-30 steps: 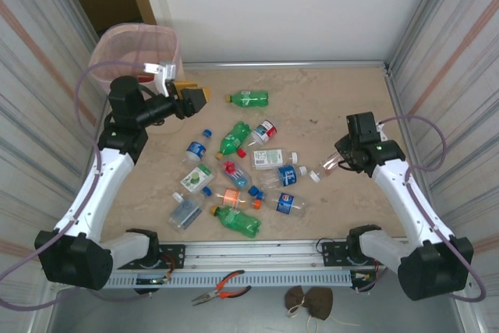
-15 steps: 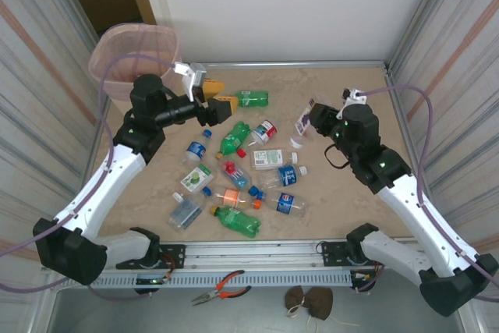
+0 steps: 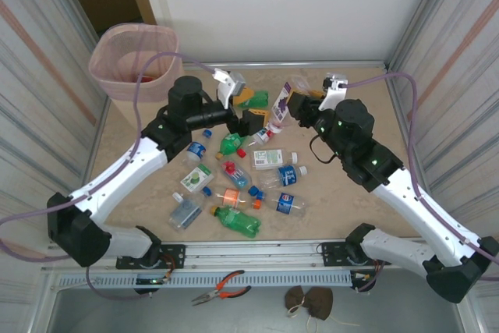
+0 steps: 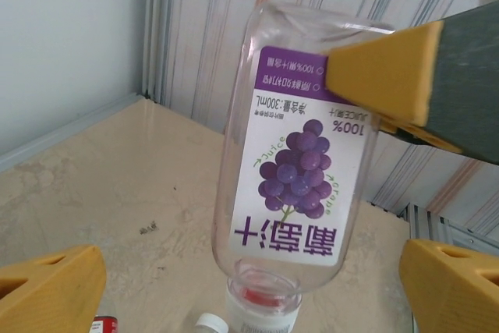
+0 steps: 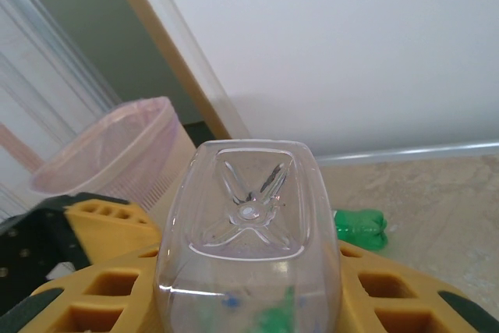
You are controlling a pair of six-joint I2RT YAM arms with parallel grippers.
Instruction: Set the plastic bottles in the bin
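Top view: the left gripper (image 3: 250, 111) sits over the far middle of the table (image 3: 335, 200), pincer spread. Just right of it, the right gripper (image 3: 296, 104) pinches a grape bottle (image 3: 279, 108), held clear of the table. The bin (image 3: 123, 83) stands at the far left corner, well apart from both grippers. Loose bottles (image 3: 274, 160) lie scattered mid-table, nearer the arm bases.

Left wrist view: the grape bottle hangs tilted, mouth down and capped. The left fingers (image 4: 48, 290) stand wide at both lower corners, touching nothing. A yellow finger of the right gripper presses on the label's upper right.

Right wrist view: the bottle's clear base faces the camera, clamped between the yellow fingers (image 5: 105, 290). The bin is beyond to the left. A green bottle (image 5: 360, 228) lies on the table behind.
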